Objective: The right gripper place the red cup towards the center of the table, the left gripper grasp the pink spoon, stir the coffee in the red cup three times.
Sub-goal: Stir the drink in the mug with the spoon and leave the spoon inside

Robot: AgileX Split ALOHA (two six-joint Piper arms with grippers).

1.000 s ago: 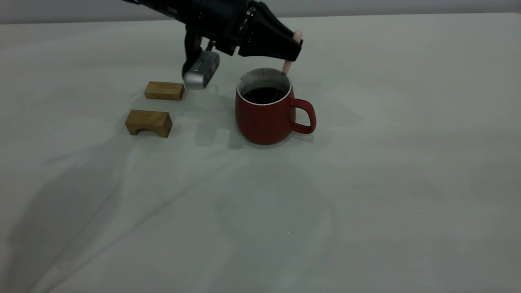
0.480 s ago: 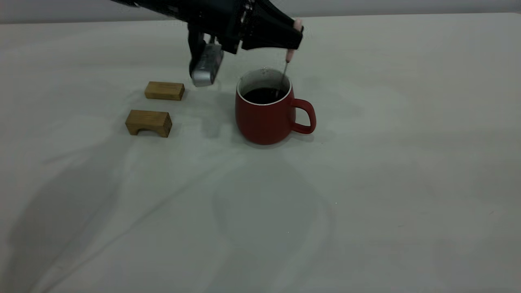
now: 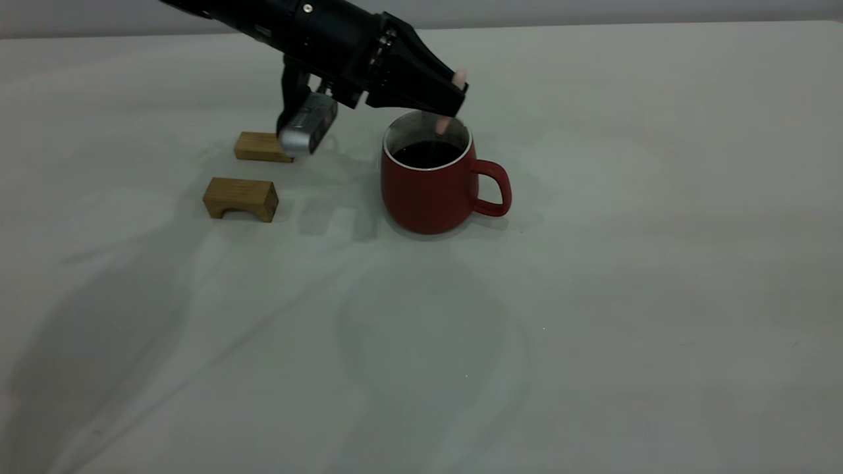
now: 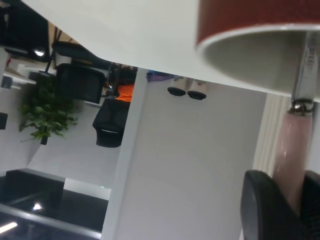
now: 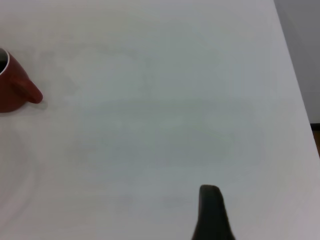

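Observation:
The red cup (image 3: 427, 192) stands near the middle of the table (image 3: 593, 296), handle to the right, with dark coffee (image 3: 427, 154) inside. My left gripper (image 3: 454, 93) hovers just above the cup's far rim, shut on the pink spoon (image 3: 443, 124), which points down into the cup. In the left wrist view the pink spoon handle (image 4: 295, 150) sits between the black fingers (image 4: 262, 210), and its metal neck (image 4: 305, 75) passes the cup rim (image 4: 250, 45). The spoon's bowl is hidden. Of my right gripper only one black finger (image 5: 211, 212) shows, far from the red cup (image 5: 12, 85).
Two small wooden blocks lie left of the cup: a flat one (image 3: 258, 146) partly behind the left wrist camera (image 3: 304, 128), and an arched one (image 3: 240, 198) nearer the front. The table's right edge (image 5: 295, 100) shows in the right wrist view.
The left gripper rose above the cup half a second ago, then came down and shifted left; the spoon sits lower in the cup now. The cup has not moved.

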